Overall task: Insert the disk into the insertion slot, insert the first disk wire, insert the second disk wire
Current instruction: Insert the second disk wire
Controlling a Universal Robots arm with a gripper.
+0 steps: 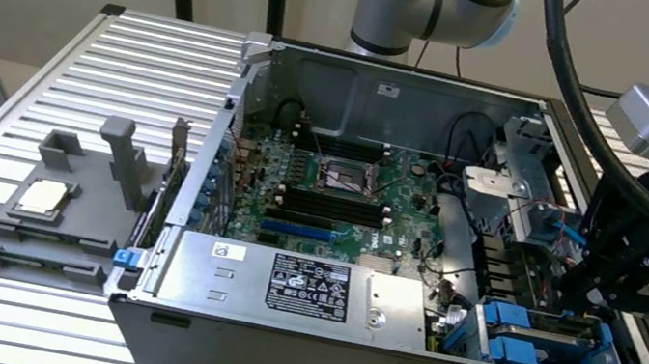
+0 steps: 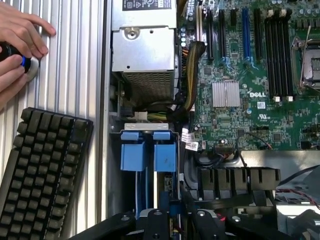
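Observation:
The insertion slot (image 1: pixel 472 335) is the grey bay at the case's near corner, on the exterior view's right. The disk's bright blue carrier (image 1: pixel 534 338) lies inside it, and two blue tabs (image 2: pixel 148 152) stand at one end of the slot (image 2: pixel 148 127). The disk's metal body is mostly hidden. My gripper (image 1: pixel 588 292) hangs low over the bay's other end, inside the case. Its dark fingers (image 2: pixel 155 222) are close together, with a black cable between the fingertips. Thin blue plastic rails run along the bay.
The silver power-supply box (image 1: pixel 295 285) sits beside the bay, with the green motherboard (image 1: pixel 336 194) behind it. A grey fixture holding a chip (image 1: pixel 41 198) rests on the ribbed table. A black keyboard (image 2: pixel 42 170) and a person's hands (image 2: pixel 20 45) lie outside the case.

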